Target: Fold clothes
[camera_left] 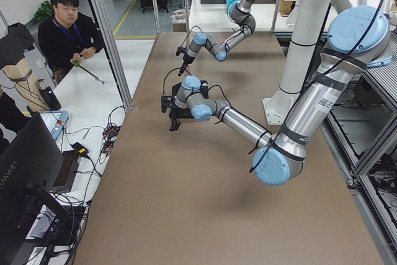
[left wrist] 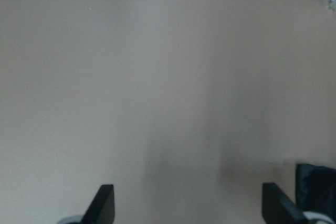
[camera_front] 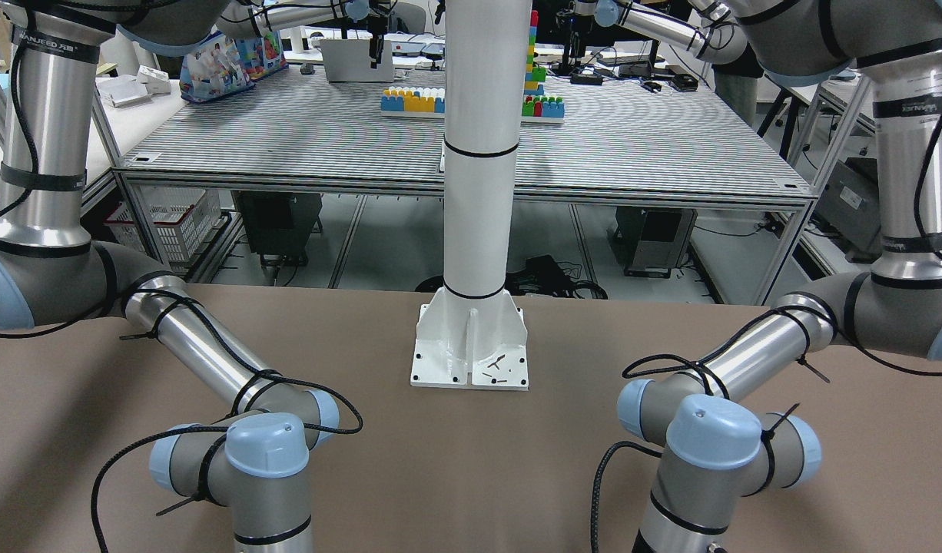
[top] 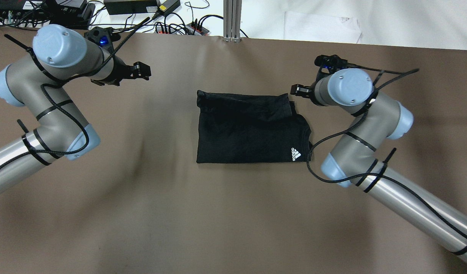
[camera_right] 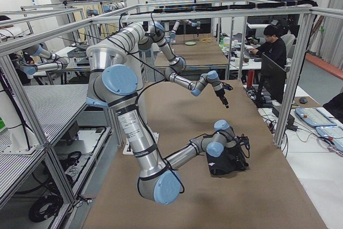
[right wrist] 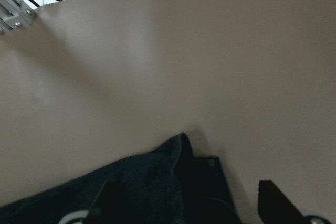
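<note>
The clothes [top: 252, 129] are one black garment with a small white logo, lying folded in a rough rectangle at the middle of the brown table [top: 142, 213]. My right gripper [top: 298, 90] hovers at the garment's far right corner. In the right wrist view this gripper [right wrist: 190, 203] is open, with the garment's corner [right wrist: 157, 182] showing between its fingers. My left gripper [top: 142, 70] stands apart from the garment, off to its far left. It is open [left wrist: 189, 205] over bare table, and only an edge of the garment [left wrist: 317, 187] shows at the lower right.
The white pillar [camera_front: 477, 192] stands on its base plate [camera_front: 471, 353] at the robot's side of the table. Cables and power strips [top: 161, 23] lie past the far edge. A person [camera_left: 68, 29] sits at a side desk beyond the table.
</note>
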### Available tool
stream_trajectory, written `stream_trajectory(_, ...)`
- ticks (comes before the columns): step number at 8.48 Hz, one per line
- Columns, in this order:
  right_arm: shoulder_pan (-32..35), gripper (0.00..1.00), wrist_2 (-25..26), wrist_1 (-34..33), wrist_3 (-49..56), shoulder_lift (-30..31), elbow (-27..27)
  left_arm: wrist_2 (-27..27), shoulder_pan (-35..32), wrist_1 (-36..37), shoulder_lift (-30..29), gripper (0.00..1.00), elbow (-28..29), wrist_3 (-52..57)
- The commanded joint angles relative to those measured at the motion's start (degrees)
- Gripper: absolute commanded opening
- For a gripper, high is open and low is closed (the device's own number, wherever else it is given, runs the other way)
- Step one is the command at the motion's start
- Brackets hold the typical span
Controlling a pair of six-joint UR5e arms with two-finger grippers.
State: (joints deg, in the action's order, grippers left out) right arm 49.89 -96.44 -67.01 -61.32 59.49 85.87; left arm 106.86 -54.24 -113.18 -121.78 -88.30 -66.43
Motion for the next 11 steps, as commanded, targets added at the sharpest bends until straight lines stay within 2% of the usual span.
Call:
stream_trajectory(1, 7.7, 0.94, -6.7, -8.4, 15.6, 7.2, 8.7, 1.4, -2.5, 0.3, 0.8, 1.00, 0.0, 3.3)
stream_trajectory(3, 9.8, 0.94, -7.5, -12.7, 21.1, 8.1, 11.9, 3.3, -4.1, 0.4, 1.1, 1.00, -0.2, 7.4)
stream_trajectory(6, 9.8, 0.94, -7.4, -12.7, 21.3, 8.7, 12.0, 4.5, -4.3, 0.5, 1.0, 1.00, -0.9, 7.5)
stream_trajectory(11, 9.8, 0.94, -7.4, -12.8, 21.4, 11.2, 14.5, 5.5, -4.6, 2.7, 4.9, 1.00, -7.4, 8.2)
